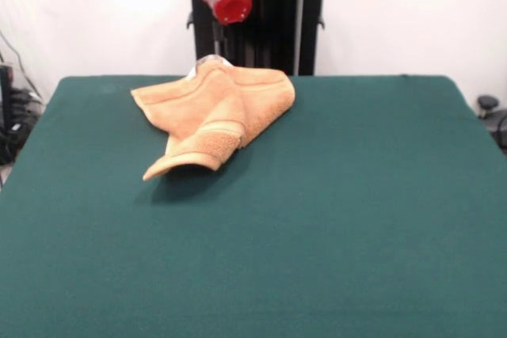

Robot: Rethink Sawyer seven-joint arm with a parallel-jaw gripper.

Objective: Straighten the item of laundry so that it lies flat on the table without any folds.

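Observation:
The item of laundry (214, 112), an orange-tan terry towel, lies bunched toward the far side of the table (341, 219), left of centre. It is folded over itself, and one banded corner (194, 156) curls up off the cloth and points toward the near left. My gripper (212, 59) comes down at the towel's far edge, where the cloth rises to a small peak against it. The towel hides the gripper's lower end, so whether it grips the cloth does not show. A red cap (232, 6) sits on the arm just above.
Dark green cloth covers the whole table, and wide bare stretches lie to the right of the towel and in front of it. Cables and dark equipment (12, 116) stand beyond the table's left edge. A small dark object (487, 104) sits past the right edge.

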